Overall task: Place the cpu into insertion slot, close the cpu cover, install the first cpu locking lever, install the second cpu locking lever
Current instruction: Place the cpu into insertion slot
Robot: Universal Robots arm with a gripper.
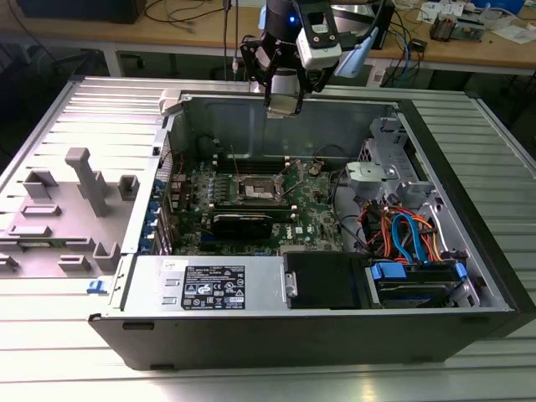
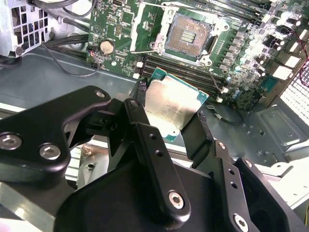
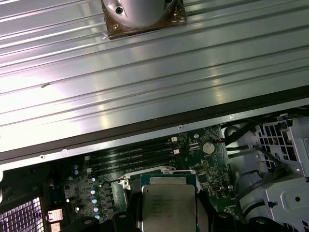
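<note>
My gripper [image 1: 283, 106] hangs above the far wall of the open computer case [image 1: 193, 289]. It is shut on the cpu [image 2: 173, 107], a small square chip with a silvery-tan top, held by its edges between the two black fingers [image 2: 145, 130]. In the first wrist view the cpu [image 3: 168, 205] sits between the fingers over the green motherboard [image 3: 207, 164]. The insertion slot [image 2: 189, 33] lies bare on the motherboard, some way off from the chip. Beside it the cpu cover [image 2: 145, 26] stands swung open. In the exterior view the slot [image 1: 256, 192] is near the board's middle.
A long black card [image 1: 243, 223] lies across the motherboard just in front of the slot. Memory slots [image 2: 183, 72] run between the slot and the chip. A drive cage and coloured cables [image 1: 402, 230] fill the case at the exterior view's right. Grey fixture blocks [image 1: 84, 180] stand on the table at its left.
</note>
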